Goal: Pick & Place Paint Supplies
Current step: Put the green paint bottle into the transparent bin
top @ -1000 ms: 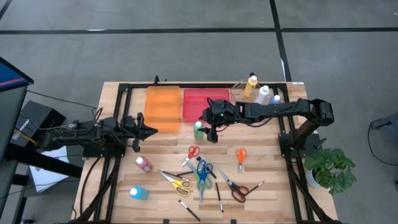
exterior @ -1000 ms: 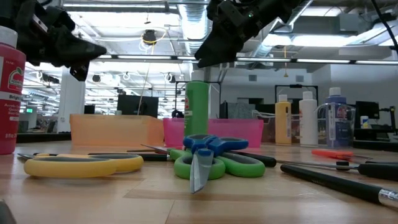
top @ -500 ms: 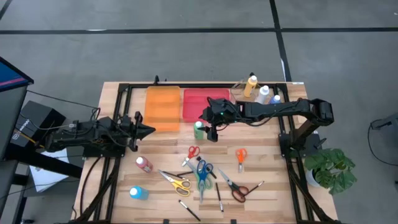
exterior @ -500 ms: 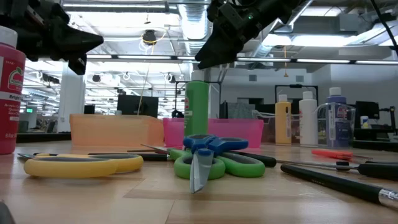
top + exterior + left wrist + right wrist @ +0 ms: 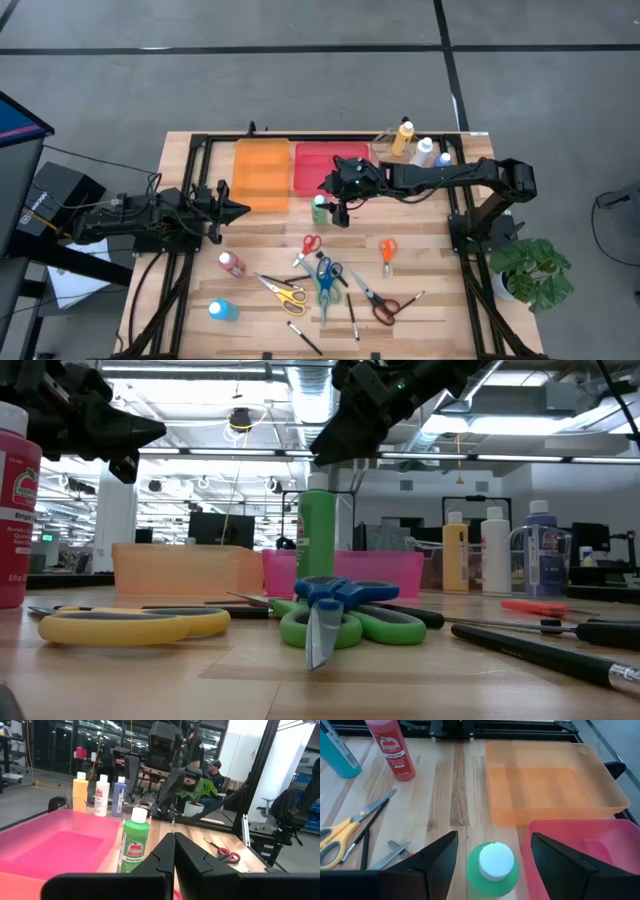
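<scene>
From above, you see your right hand point(image 5: 335, 203) poised over the green paint bottle point(image 5: 319, 209), which stands upright on the table point(image 5: 430, 300) just in front of the pink tray point(image 5: 328, 166); the orange tray point(image 5: 261, 172) sits beside the pink one. Your left hand point(image 5: 243, 209), fingers pressed together, hangs over the table's left side, near the orange tray. A red bottle point(image 5: 232, 264) and a blue bottle point(image 5: 221, 311) stand at the front left, with scissors point(image 5: 323, 280) and brushes point(image 5: 352, 316) scattered across the front; yellow, white and blue bottles point(image 5: 420, 147) cluster at the back right. At table height, your right hand point(image 5: 335, 445) hovers above the green bottle's point(image 5: 316, 530) cap without touching it, and green-and-blue scissors point(image 5: 340, 616) lie in front beside a yellow-handled pair point(image 5: 130, 624). Your left wrist camera shows the closed fingers point(image 5: 170, 855) pointing toward the green bottle point(image 5: 134, 841) beside the pink tray point(image 5: 50, 840). Your right wrist camera shows both fingers point(image 5: 432, 857) spread wide to either side of the white cap point(image 5: 495, 860), clear of it, with the orange tray point(image 5: 550, 785) ahead.
</scene>
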You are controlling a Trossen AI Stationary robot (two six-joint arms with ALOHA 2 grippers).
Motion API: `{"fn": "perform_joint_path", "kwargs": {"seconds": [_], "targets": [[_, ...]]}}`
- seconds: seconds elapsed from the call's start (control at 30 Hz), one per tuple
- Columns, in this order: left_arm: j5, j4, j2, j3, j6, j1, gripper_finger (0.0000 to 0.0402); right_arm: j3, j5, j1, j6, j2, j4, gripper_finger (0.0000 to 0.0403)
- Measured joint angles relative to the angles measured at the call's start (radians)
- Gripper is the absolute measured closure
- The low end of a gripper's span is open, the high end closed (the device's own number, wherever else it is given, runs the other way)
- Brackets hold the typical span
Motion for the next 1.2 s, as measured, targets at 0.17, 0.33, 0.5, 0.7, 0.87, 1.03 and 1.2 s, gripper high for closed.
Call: {"fn": "perform_joint_path", "kwargs": {"seconds": [0.17, 0.33, 0.5, 0.7, 0.87, 1.03, 1.2], "targets": [[0.003, 0.001, 0.0, 0.0, 0.0, 0.022, 0.0401, 0.001, 0.0, 0.0, -0.016, 0.013, 0.022, 0.0154], [0.004, 0.008, 0.0, 0.0, 0.0, 0.033, 0.0401, 0.002, 0.002, -0.007, -0.046, 0.048, 0.083, 0.0154], [0.003, 0.01, 0.0, 0.0, 0.0, 0.033, 0.0401, 0.0, 0.004, -0.013, -0.049, 0.066, 0.063, 0.0154], [-0.001, 0.011, 0.0, 0.0, 0.0, 0.033, 0.0401, 0.0, 0.003, -0.011, -0.033, 0.063, 0.044, 0.0154], [0.0, 0.012, 0.006, 0.0, 0.0, 0.033, 0.0401, 0.0, 0.004, -0.011, -0.032, 0.063, 0.025, 0.0154], [0.0, 0.013, 0.024, 0.0, 0.0, 0.033, 0.0401, 0.0, 0.004, -0.012, -0.03, 0.063, 0.015, 0.0154], [0.0, 0.012, 0.051, 0.0, 0.0, 0.033, 0.0401, 0.0, 0.003, -0.012, -0.03, 0.065, 0.009, 0.0154]]}}
